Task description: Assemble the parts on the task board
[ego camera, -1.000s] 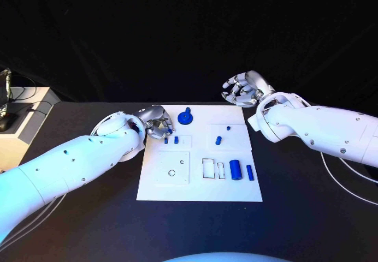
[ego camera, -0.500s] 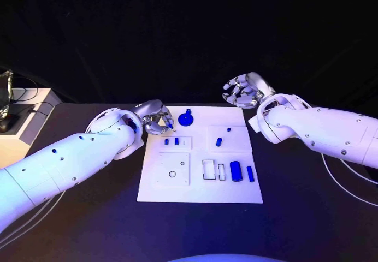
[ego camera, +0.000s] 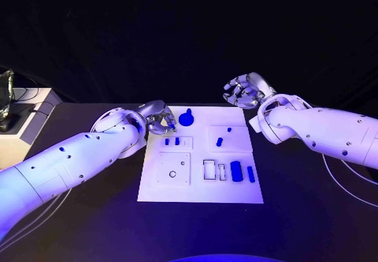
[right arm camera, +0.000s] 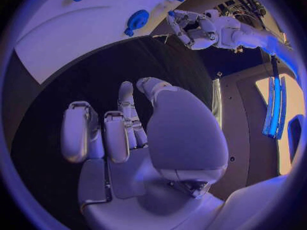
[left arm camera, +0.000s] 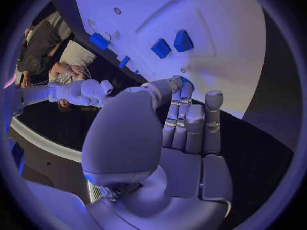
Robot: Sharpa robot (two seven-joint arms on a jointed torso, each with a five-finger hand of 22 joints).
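The white task board (ego camera: 201,188) lies mid-table. On it are a round blue knob (ego camera: 187,117), two short blue pegs (ego camera: 166,141) side by side, a blue piece (ego camera: 219,141), a blue cylinder (ego camera: 235,168) and a blue bar (ego camera: 250,173). My left hand (ego camera: 160,118) hovers over the board's far left corner. It pinches a small blue part (left arm camera: 184,81) at its fingertips, above the two pegs (left arm camera: 161,48). My right hand (ego camera: 246,90) hangs raised past the board's far right corner, fingers curled in around nothing (right arm camera: 122,128).
A pale cabinet (ego camera: 23,128) with cables stands off the table's left side. Rectangular recesses (ego camera: 208,169) sit beside the cylinder, and a square sub-plate with a ring hole (ego camera: 172,174) lies at the near left. Black table surrounds the board.
My left hand has risen slightly and shifted a little to the right, the small blue part with it. The right hand has barely shifted.
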